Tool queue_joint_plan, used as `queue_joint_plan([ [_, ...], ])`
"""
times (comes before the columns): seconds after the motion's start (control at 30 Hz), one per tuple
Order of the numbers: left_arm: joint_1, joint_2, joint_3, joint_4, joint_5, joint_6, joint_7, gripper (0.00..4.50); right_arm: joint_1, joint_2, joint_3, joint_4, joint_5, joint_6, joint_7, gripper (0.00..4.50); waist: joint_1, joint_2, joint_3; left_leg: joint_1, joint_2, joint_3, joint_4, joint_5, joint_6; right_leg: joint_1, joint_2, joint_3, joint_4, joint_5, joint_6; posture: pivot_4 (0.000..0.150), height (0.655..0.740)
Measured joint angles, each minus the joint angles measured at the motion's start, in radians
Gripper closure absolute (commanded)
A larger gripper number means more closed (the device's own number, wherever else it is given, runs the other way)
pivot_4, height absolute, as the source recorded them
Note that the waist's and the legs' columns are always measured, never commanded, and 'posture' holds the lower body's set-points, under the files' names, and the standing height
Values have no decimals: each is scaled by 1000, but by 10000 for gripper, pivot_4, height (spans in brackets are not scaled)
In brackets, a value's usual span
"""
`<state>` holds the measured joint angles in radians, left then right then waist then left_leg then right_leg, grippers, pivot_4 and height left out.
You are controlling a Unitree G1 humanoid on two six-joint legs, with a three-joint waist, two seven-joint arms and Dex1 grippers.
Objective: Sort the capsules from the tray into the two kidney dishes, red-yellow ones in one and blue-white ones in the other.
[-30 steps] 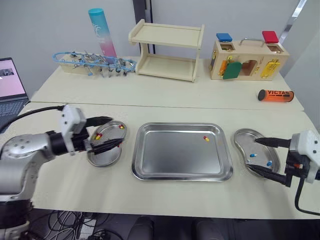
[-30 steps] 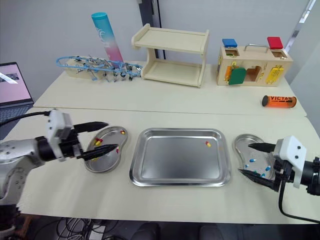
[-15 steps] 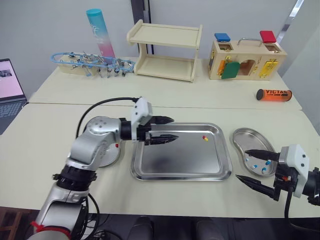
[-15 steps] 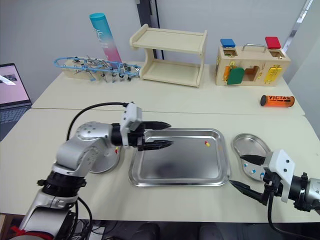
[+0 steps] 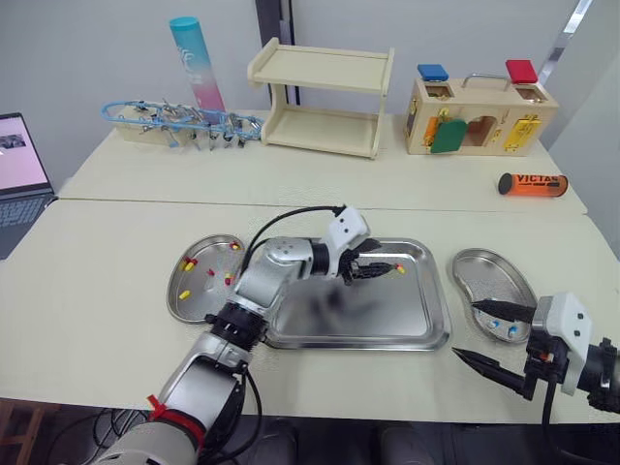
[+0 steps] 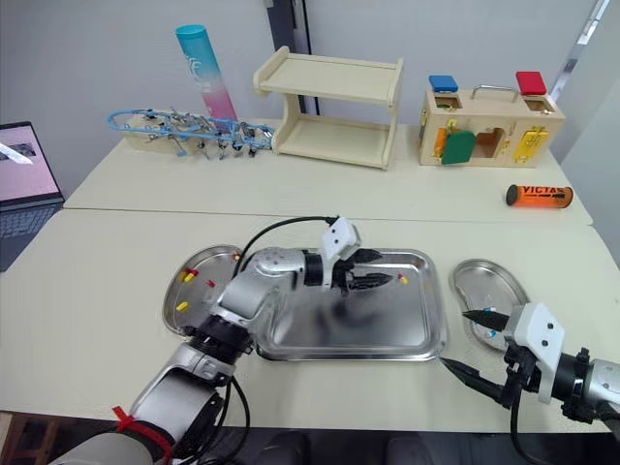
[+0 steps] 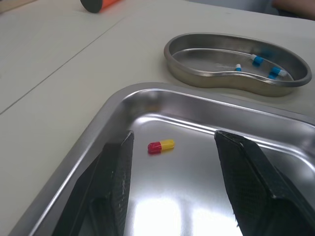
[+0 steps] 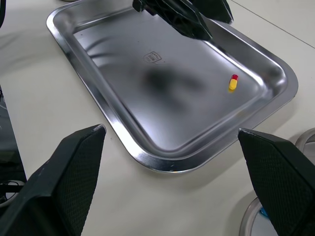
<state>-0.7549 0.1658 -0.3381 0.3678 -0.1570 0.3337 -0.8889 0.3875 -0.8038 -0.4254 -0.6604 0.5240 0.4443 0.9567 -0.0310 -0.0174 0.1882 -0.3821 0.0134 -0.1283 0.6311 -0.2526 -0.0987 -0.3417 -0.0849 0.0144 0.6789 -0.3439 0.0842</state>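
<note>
Left gripper (image 5: pixel 384 269): released as I read it, its two black fingers (image 7: pixel 116 183) spread apart and gripping nothing. I have it low over the far right part of the tray.
Red-yellow capsule (image 7: pixel 161 146): lying flat on the tray floor ahead of and below the left gripper's fingertips and touching neither, close to the tray's far right corner.
Tray (image 5: pixel 274 339): steel, in the middle of the near table (image 5: pixel 97 320), between the two dishes.
Left kidney dish (image 5: pixel 174 302): just beside the tray's left rim, with several red-yellow capsules (image 5: pixel 190 263) scattered on its floor.
Right kidney dish (image 5: pixel 469 258): just beside the tray's right rim, with a few blue-white capsules (image 7: pixel 256 60) in it.
Right gripper (image 5: pixel 489 334): also released, fingers wide apart and empty, at the near edge of the table by the near end of the right kidney dish. From my feed I cannot tell whether its upper finger is over the dish or just in front of it.
Far table (image 5: pixel 387 184): from left to right I see a laptop (image 5: pixel 19 165) at the edge, a rack of blue tools (image 5: pixel 184 121), a tall blue-pink tube (image 5: pixel 197 63), a wooden shelf (image 5: pixel 325 97), a wooden latch box (image 5: pixel 480 114) and an orange tube (image 5: pixel 533 184) lying on its side.
</note>
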Motion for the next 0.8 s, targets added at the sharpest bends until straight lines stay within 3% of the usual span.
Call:
queue_joint_plan([
  [0.43, -97, -155, -6, 348, 127, -137, 116, 18394, 35, 2, 14, -67, 4, 15, -59, 0, 2, 0, 0, 0, 0, 0, 0, 0, 0, 0, 0, 0, 0, 0, 0, 1500, 7400],
  [0.8, -147, -201, 4, 472, 151, -216, 110, 18394, 30, 35, 13, -77, 5, 16, -111, 0, 2, 0, 0, 0, 0, 0, 0, 0, -1, 0, 0, 0, 0, 0, 0, 1500, 7400],
])
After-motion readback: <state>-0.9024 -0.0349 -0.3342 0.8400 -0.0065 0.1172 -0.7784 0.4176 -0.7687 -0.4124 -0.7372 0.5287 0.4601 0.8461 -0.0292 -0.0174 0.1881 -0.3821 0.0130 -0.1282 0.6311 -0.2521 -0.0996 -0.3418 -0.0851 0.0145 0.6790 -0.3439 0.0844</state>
